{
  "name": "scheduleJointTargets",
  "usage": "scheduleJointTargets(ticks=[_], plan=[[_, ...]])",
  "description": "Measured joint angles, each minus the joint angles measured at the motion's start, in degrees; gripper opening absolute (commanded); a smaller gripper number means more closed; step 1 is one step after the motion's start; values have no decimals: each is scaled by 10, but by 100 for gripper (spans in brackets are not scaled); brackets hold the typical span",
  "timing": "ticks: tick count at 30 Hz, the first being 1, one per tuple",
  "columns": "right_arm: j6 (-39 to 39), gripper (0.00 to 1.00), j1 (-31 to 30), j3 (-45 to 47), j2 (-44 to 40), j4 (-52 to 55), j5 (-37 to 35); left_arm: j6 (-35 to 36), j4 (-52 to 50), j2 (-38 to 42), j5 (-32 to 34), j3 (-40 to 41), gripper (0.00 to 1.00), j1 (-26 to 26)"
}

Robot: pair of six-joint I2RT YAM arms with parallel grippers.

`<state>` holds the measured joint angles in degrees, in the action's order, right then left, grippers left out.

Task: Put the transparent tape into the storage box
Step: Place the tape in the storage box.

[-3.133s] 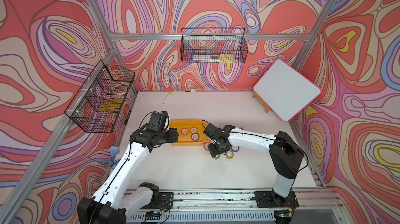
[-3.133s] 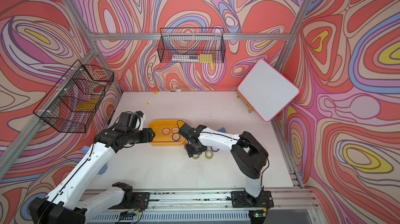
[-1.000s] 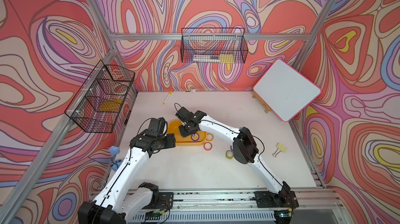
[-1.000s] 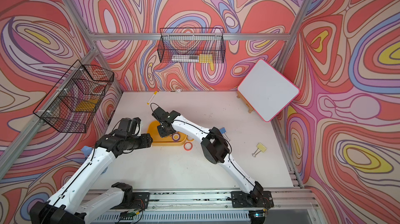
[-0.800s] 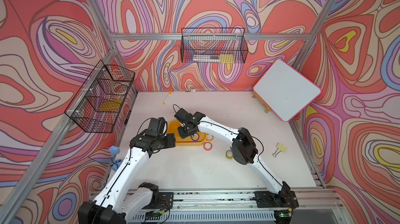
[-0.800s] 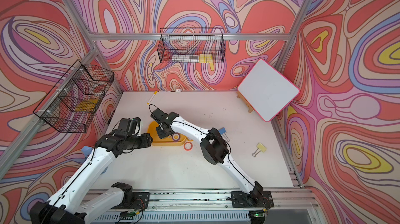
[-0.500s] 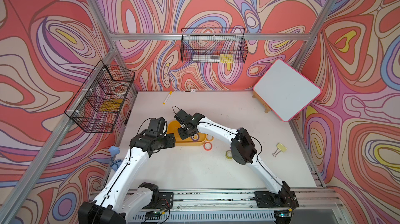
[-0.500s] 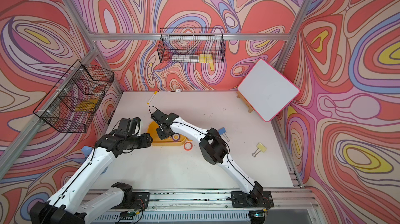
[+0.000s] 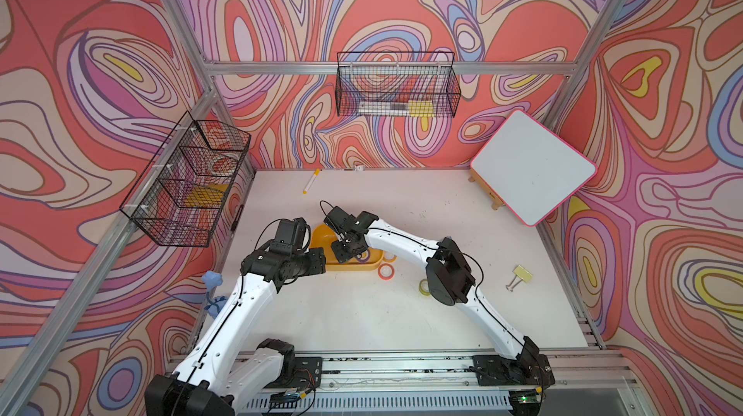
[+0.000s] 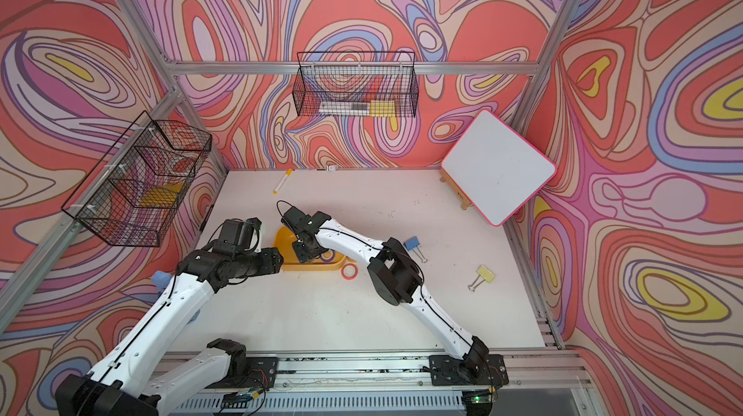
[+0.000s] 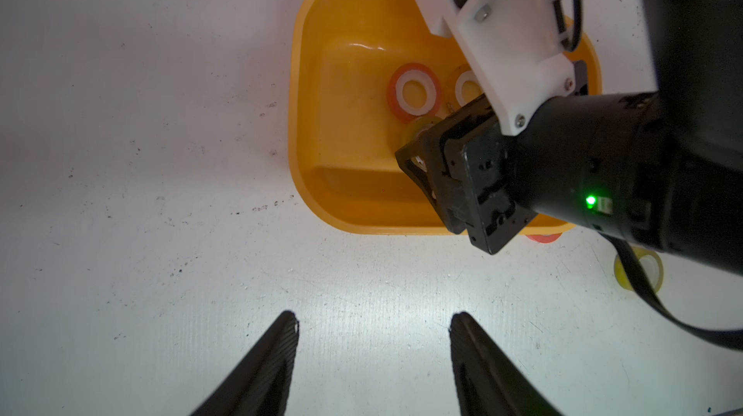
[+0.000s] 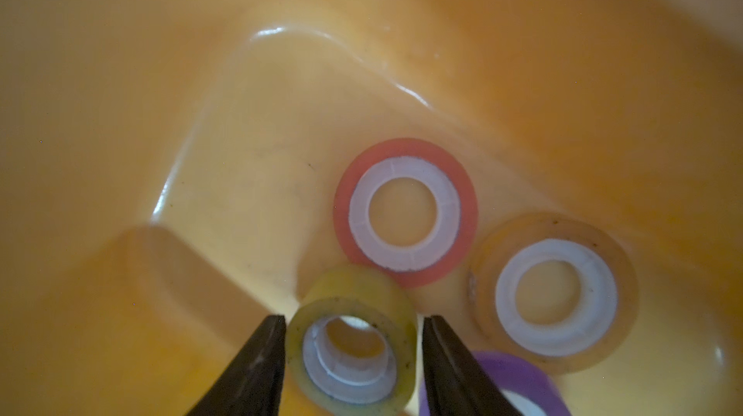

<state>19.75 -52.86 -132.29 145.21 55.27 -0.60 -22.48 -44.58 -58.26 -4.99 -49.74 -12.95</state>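
Nearest, the left tool [image 11: 374, 317] hovers over the bare white surface [image 11: 161, 273], jaws apart and holding nothing. Past it, outside the storage box [image 11: 313, 112], a yellow tape roll [image 9: 421, 286] lies by the right arm's elbow. A stray orange-red roll [image 9: 380, 272] lies just beside the box's near wall. The right tool [image 12: 354, 317] reaches down into the box. Its jaws stand apart on either side of a tilted olive-yellow roll [image 12: 354, 297], barely clear of it. Beside that roll is a purple roll [image 12: 494, 369]. Beyond them, a red-ringed roll [image 12: 405, 168] and an amber-clear roll [image 12: 555, 251] lie flat on the box floor.
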Motion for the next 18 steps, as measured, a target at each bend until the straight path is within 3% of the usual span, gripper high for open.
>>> scheduleJointTargets(ticks=[10,18], plan=[[-6,65,0,0,-20,-19,-11,0,0,0,0,0,66,3],[6,70,0,65,-153,-36,-41,7,1,0,-8,0,67,3]])
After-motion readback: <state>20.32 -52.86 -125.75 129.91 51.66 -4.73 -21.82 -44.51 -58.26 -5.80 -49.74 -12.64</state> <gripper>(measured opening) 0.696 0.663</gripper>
